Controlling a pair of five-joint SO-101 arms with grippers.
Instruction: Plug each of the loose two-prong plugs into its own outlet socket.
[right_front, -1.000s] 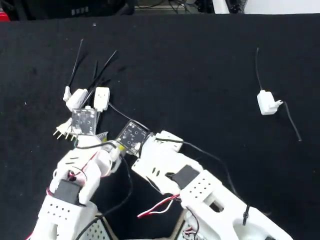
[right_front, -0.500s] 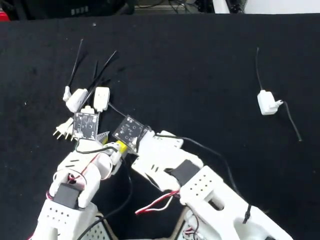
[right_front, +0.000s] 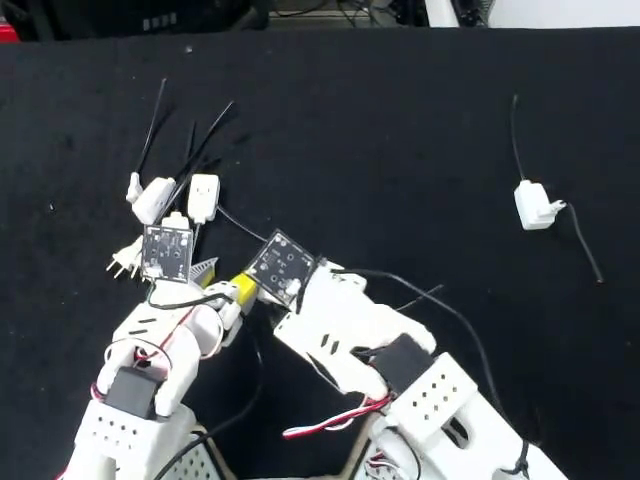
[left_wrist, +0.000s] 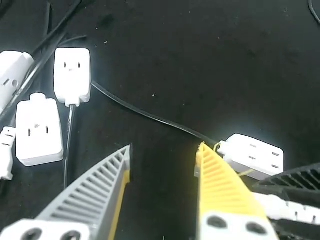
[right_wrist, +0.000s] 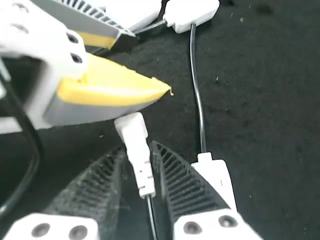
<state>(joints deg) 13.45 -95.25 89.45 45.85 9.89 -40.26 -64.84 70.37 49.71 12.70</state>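
Note:
In the right wrist view my right gripper (right_wrist: 137, 148) is shut on a small white plug (right_wrist: 136, 150) with a thin wire. A white outlet socket (right_wrist: 214, 174) lies just beside its finger. My left gripper (left_wrist: 162, 152) stands open over the dark mat, its yellow finger (left_wrist: 220, 182) above and clear of a white socket block (left_wrist: 255, 156). Two more white sockets (left_wrist: 72, 75) (left_wrist: 39, 131) lie ahead of it. In the high view both grippers meet at the lower left (right_front: 222, 280). A white two-prong plug (right_front: 535, 205) lies far right, another plug (right_front: 125, 260) at the left.
Black cables (right_front: 190, 140) fan out behind the left sockets. A thin black cord (left_wrist: 150, 117) runs across the mat between a socket and the socket block. The black table (right_front: 400, 150) spreads between the two plug groups.
The right arm's wrist has shifted to the right. The left gripper's yellow finger shows more, beside the right wrist. The sockets and the far plug have not moved.

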